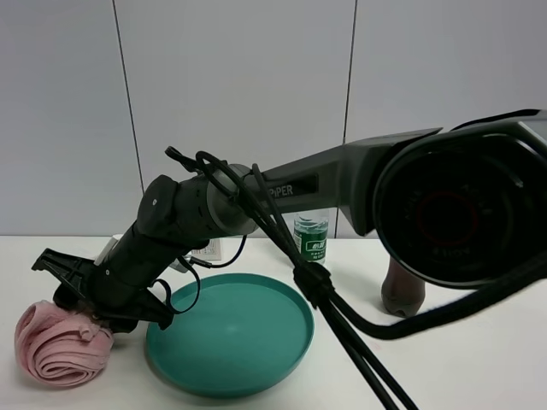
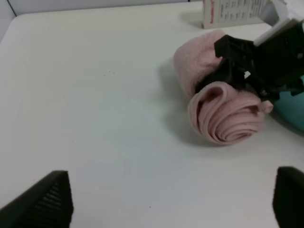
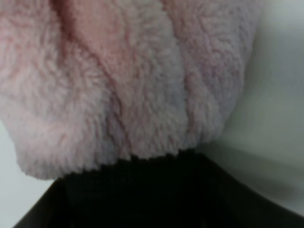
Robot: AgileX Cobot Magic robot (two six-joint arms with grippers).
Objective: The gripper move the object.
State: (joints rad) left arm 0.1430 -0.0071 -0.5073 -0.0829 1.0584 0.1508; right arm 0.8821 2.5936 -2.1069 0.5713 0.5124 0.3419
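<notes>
A rolled pink towel (image 1: 60, 346) lies on the white table at the left, just beside a teal plate (image 1: 239, 342). My right arm reaches across the middle. Its gripper (image 1: 75, 299) sits on top of the towel with the jaws closed into the fabric. The left wrist view shows the towel (image 2: 228, 111) with the right gripper (image 2: 242, 71) pinching its upper fold. In the right wrist view the towel (image 3: 118, 71) fills the frame above a dark finger (image 3: 142, 190). My left gripper (image 2: 166, 204) is open and empty, short of the towel.
A green-labelled bottle (image 1: 310, 235) and a brown object (image 1: 402, 290) stand behind and right of the plate. A white box (image 2: 232, 12) stands behind the towel. The plate's edge (image 2: 294, 111) lies right beside the towel. Cables hang from the right arm over the plate.
</notes>
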